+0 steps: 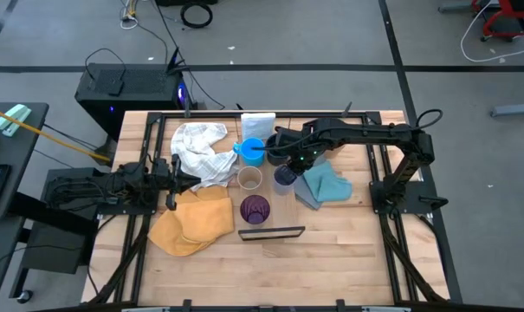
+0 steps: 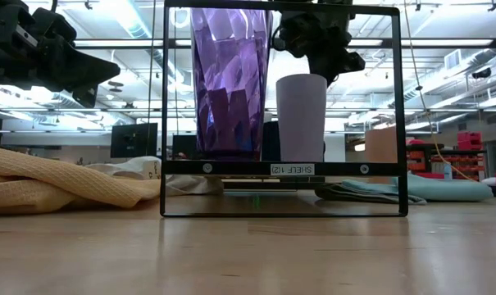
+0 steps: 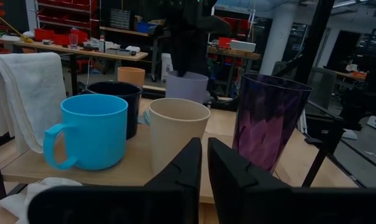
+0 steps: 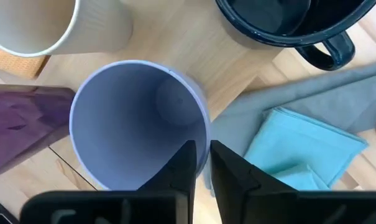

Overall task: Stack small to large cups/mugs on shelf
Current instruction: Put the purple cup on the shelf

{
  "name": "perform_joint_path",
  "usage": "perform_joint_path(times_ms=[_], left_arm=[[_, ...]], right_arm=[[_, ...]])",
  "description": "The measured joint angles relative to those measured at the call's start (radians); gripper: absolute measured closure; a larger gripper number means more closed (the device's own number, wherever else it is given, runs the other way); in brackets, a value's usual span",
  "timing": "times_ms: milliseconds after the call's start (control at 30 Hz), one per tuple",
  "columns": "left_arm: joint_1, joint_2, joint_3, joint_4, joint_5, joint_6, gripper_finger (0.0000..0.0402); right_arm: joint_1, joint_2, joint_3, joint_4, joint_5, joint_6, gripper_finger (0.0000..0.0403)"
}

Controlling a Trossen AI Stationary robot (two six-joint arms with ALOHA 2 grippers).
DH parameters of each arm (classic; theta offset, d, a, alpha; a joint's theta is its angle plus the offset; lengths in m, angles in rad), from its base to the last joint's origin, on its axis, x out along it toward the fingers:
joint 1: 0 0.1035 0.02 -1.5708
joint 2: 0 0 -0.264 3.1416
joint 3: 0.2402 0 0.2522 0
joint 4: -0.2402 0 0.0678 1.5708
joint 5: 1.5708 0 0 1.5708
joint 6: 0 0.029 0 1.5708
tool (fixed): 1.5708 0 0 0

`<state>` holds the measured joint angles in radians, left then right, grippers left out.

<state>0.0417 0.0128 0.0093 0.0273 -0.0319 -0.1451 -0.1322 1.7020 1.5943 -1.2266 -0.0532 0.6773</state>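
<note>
Progress is partial: I see my right gripper [image 4: 201, 163] closed on the lavender cup [image 4: 138, 121] rim, beside the dark purple tumbler [image 1: 255, 209] on the shelf [image 1: 271, 232]. No cups appear nested yet. Left gripper [image 3: 204, 163], nearly closed, holds nothing

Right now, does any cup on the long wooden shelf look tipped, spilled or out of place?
Nothing stands out. The dark purple faceted tumbler, tan cup, light blue mug, navy mug and lavender cup all stand upright on the shelf. The right gripper pinches the lavender cup's rim; the left gripper waits aside.
</note>
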Motion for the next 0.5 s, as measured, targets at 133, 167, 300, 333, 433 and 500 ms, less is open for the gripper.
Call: perform_joint_path(times_ms=[133, 167, 300, 333, 433, 500], left_arm=[[0.000, 0.000, 0.000, 0.000, 0.000, 0.001, 0.0368], [0.000, 0.000, 0.000, 0.000, 0.000, 0.001, 0.0367], [0.000, 0.000, 0.000, -0.001, 0.000, 0.001, 0.0360], [0.000, 0.000, 0.000, -0.001, 0.000, 0.001, 0.0359], [0.000, 0.000, 0.000, -0.001, 0.000, 0.000, 0.0359], [0.000, 0.000, 0.000, -0.001, 0.000, 0.000, 0.0362]], right_arm=[[0.000, 0.000, 0.000, 0.000, 0.000, -0.002, 0.0355], [0.000, 0.000, 0.000, 0.001, 0.000, -0.003, 0.0357], [0.000, 0.000, 0.000, 0.001, 0.000, -0.004, 0.0364], [0.000, 0.000, 0.000, 0.001, 0.000, -0.005, 0.0365], [0.000, 0.000, 0.000, 0.001, 0.000, -0.007, 0.0367], [0.000, 0.000, 0.000, 0.001, -0.001, -0.007, 0.0367]])
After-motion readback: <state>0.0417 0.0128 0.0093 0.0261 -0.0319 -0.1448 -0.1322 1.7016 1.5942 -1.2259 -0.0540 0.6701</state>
